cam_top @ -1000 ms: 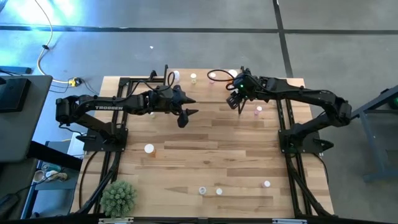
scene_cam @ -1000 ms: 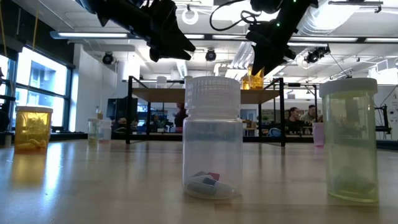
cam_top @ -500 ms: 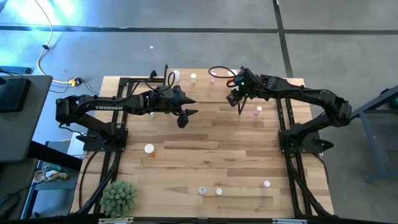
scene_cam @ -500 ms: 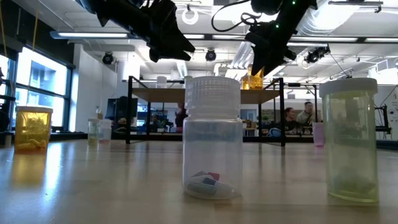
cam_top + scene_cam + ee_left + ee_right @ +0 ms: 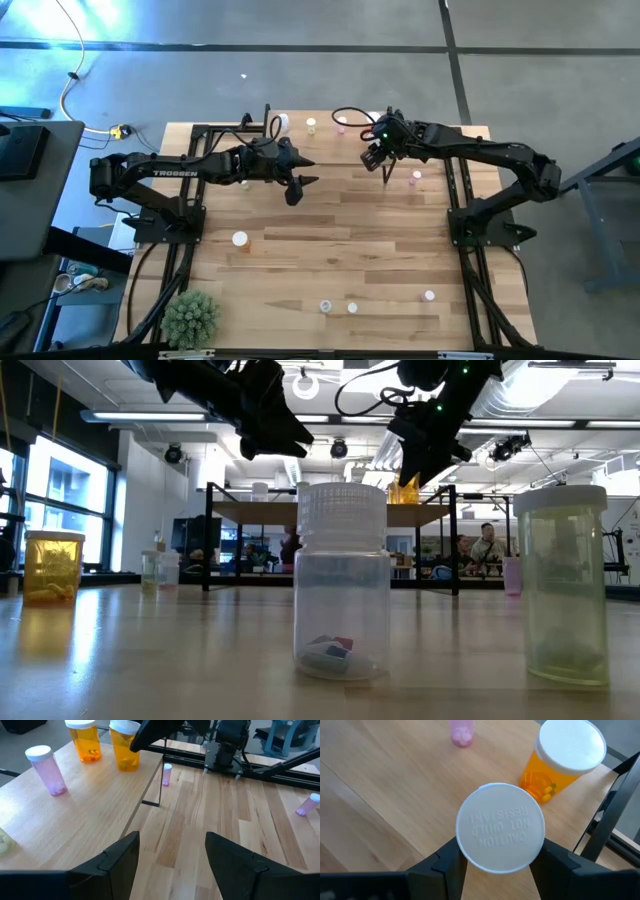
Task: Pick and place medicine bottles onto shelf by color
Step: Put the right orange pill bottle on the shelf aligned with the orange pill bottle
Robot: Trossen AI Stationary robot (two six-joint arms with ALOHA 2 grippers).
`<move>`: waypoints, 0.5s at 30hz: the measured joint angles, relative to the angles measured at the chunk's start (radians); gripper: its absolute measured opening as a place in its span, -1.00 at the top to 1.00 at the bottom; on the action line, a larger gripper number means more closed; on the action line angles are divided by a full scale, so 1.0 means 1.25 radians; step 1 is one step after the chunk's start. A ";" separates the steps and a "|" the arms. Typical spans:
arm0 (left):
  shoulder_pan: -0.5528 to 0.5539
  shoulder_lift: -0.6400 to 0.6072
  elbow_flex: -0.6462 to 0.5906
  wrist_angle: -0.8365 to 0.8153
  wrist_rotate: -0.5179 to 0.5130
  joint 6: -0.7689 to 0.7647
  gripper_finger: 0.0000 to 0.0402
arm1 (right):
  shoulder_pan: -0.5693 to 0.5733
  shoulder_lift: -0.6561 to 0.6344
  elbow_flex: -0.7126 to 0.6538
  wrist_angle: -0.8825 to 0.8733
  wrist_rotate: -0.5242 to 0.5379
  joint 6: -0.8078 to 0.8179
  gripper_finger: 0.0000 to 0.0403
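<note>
The shelf [image 5: 100, 795] stands at the table's far middle, with a pink bottle [image 5: 47, 770] and an orange bottle [image 5: 86, 742] upright on its wood top. My right gripper [image 5: 378, 158] hovers over the shelf's right end, shut on a second orange bottle [image 5: 125, 750] with a white cap. That bottle's base is at the level of the shelf top; whether it touches, I cannot tell. My left gripper [image 5: 172, 865] hangs open and empty over the table just near of the shelf [image 5: 250, 512]. My right gripper pinches the orange bottle between its two fingers [image 5: 447, 865], just under the white cap [image 5: 501, 827], one finger on either side. The fingers slant down from the table's right side. The bottle stays upright, cap up.
Small pink bottles stand on the table right of the shelf [image 5: 166, 774] [image 5: 417, 178]. Several bottles stand near the front edge [image 5: 325, 305] [image 5: 352, 307] [image 5: 430, 296], and one stands at the left [image 5: 240, 238]. A green plant [image 5: 190, 318] sits at the near left corner.
</note>
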 joint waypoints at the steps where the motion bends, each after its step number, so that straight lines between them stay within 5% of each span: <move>1: 0.000 0.000 0.000 0.000 0.000 0.000 -0.09 | 0.000 0.000 0.000 0.000 0.000 0.000 0.12; 15: 0.000 0.000 0.000 0.000 0.000 0.000 -0.09 | -0.002 -0.001 0.000 -0.005 0.012 0.002 0.12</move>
